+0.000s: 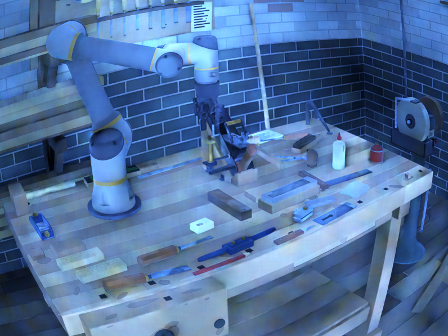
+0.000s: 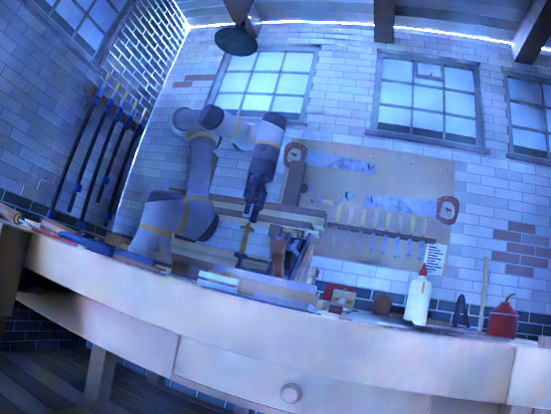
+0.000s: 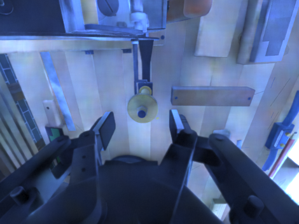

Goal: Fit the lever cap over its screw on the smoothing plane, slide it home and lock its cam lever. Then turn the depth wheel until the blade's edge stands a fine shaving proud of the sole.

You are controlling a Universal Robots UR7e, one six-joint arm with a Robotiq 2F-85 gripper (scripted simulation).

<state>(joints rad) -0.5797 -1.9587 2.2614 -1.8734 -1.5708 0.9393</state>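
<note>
My gripper [image 3: 141, 124] [image 1: 206, 118] [image 2: 253, 211] is open and empty, pointing straight down above the brass depth wheel [image 3: 142, 108] [image 1: 211, 141] [image 2: 245, 229]. The wheel stands on a vertical stem rising from the rear of the smoothing plane [image 1: 229, 148] [image 2: 291, 254], which is propped nose-up near the back of the bench. From the wrist camera I see the plane's lever cap [image 3: 122, 7] with its slotted screw [image 3: 108, 2] at the top of the view and the wooden handle [image 3: 191, 2] to the right. The cam lever's position is unclear.
A dark wooden block [image 3: 212, 96] [image 1: 229, 204] lies just right of the wheel. A steel rule [image 3: 57, 89] lies to the left. Sharpening stones [image 1: 289, 194], a glue bottle [image 1: 338, 151], chisels [image 1: 168, 252] and a marking gauge [image 1: 235, 245] are spread over the bench.
</note>
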